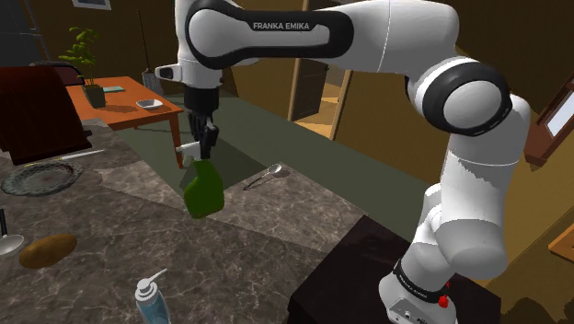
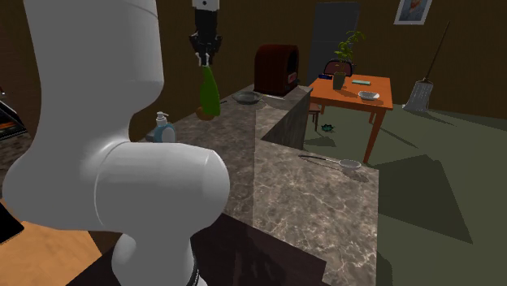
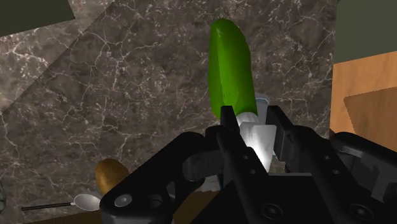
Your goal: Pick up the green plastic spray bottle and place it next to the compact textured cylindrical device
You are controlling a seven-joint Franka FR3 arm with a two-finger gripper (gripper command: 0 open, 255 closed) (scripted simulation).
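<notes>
The white arm [image 1: 396, 46] arches over, wrist pointing straight down, jaws clamped on the green spray bottle [image 1: 203, 190] at its white head.

A home kitchen-diner: marble counter [image 2: 325, 203], orange dining table [image 2: 345, 96] with potted plant [image 2: 344, 50], broom [image 2: 419, 95] leaning on the wall.
</notes>
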